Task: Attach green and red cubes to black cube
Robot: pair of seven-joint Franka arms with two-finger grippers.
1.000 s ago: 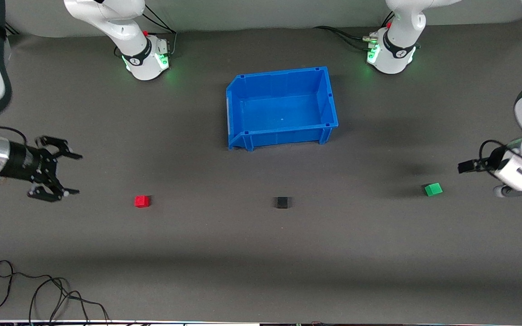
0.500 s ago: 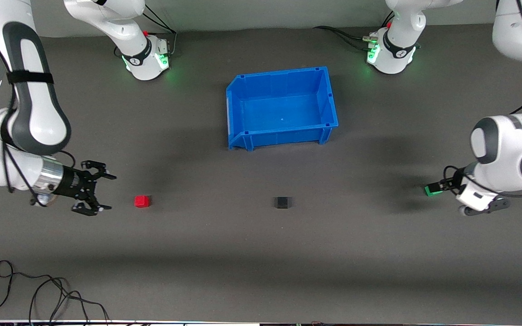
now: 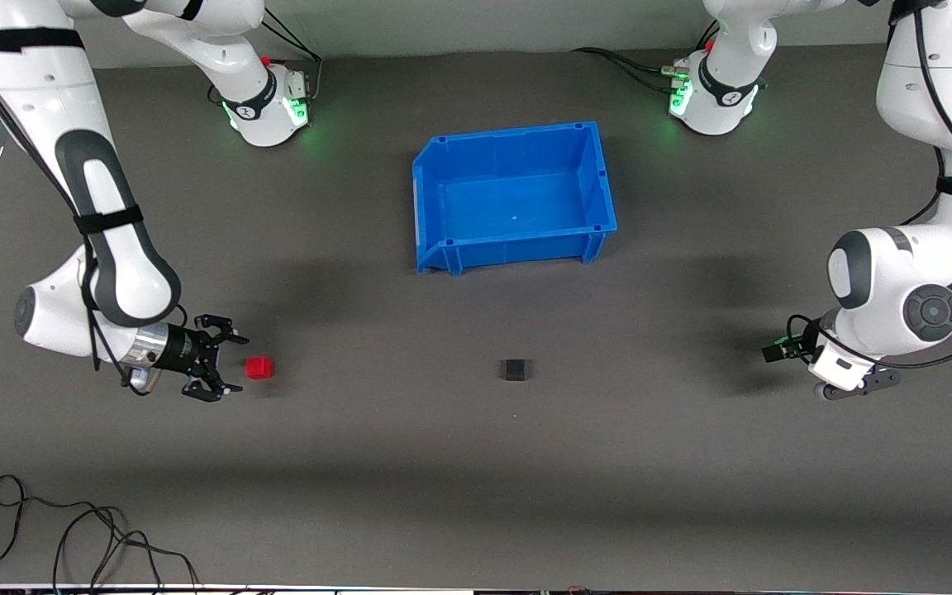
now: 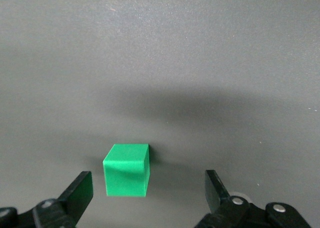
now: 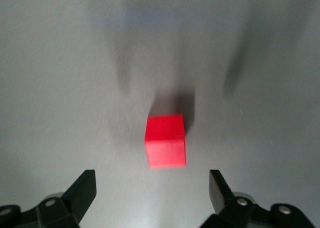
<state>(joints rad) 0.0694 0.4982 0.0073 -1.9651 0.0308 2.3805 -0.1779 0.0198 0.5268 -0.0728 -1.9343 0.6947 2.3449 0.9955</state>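
The red cube lies on the table toward the right arm's end. My right gripper is open and low beside it. In the right wrist view the red cube lies just ahead of the open right gripper, apart from both fingers. The black cube sits alone mid-table. My left gripper is low at the left arm's end and hides most of the green cube in the front view. In the left wrist view the green cube sits between the open fingers of the left gripper, closer to one of them.
An empty blue bin stands mid-table, farther from the front camera than the black cube. Loose black cables lie at the table's near edge toward the right arm's end.
Both arms swung in and came down. The right gripper moved up to the red cube. The left gripper moved over the green cube, which now barely shows in the front view.
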